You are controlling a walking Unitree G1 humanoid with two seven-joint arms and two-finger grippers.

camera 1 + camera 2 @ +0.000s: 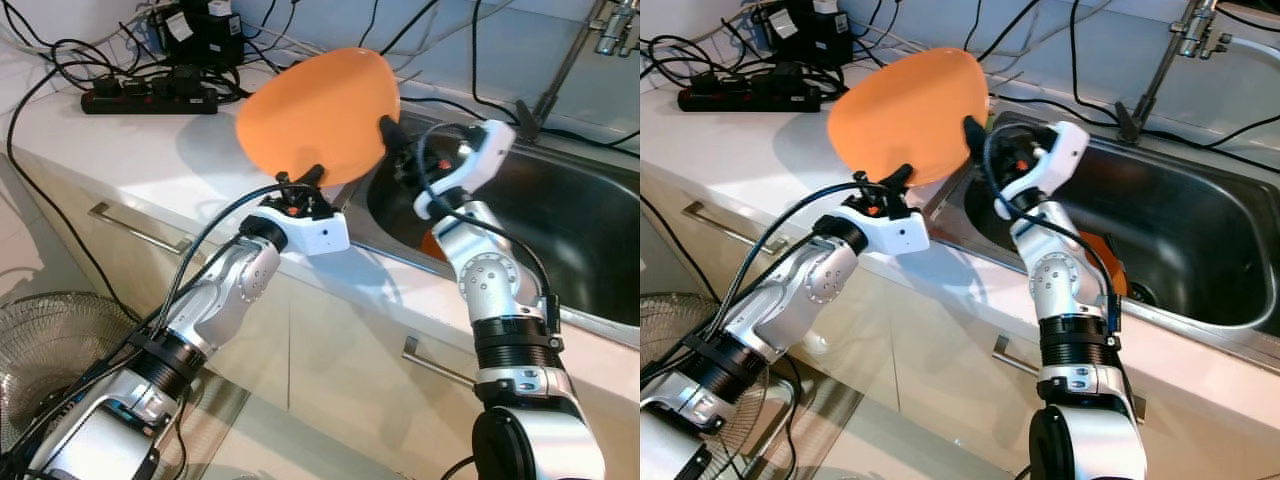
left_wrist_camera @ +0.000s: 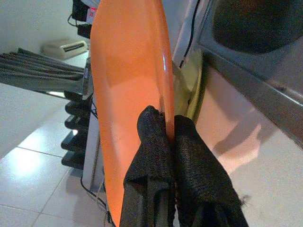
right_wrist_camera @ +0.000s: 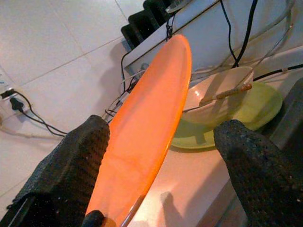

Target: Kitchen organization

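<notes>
The orange plate point(image 1: 318, 115) is held tilted on edge above the white counter point(image 1: 150, 165), just at nine o'clock of the steel sink point(image 1: 560, 215). The left gripper point(image 1: 298, 183) has its fingers pressed together on the plate's lower rim, confirmed in the left wrist view. The right gripper point(image 1: 392, 135) sits at the plate's three o'clock edge with its fingers spread apart, one finger point(image 3: 71, 165) alongside the rim, not clamped. Judgement: the step in hand is a handover or a two-handed steadying of the plate; the next move calls for the right fingers to close on the rim before the left lets go. Behind the plate, a green plate point(image 3: 246, 116) carries a pale bowl point(image 3: 218, 94) with a utensil inside. The sink holds an orange item point(image 1: 1110, 265), unidentifiable.
</notes>
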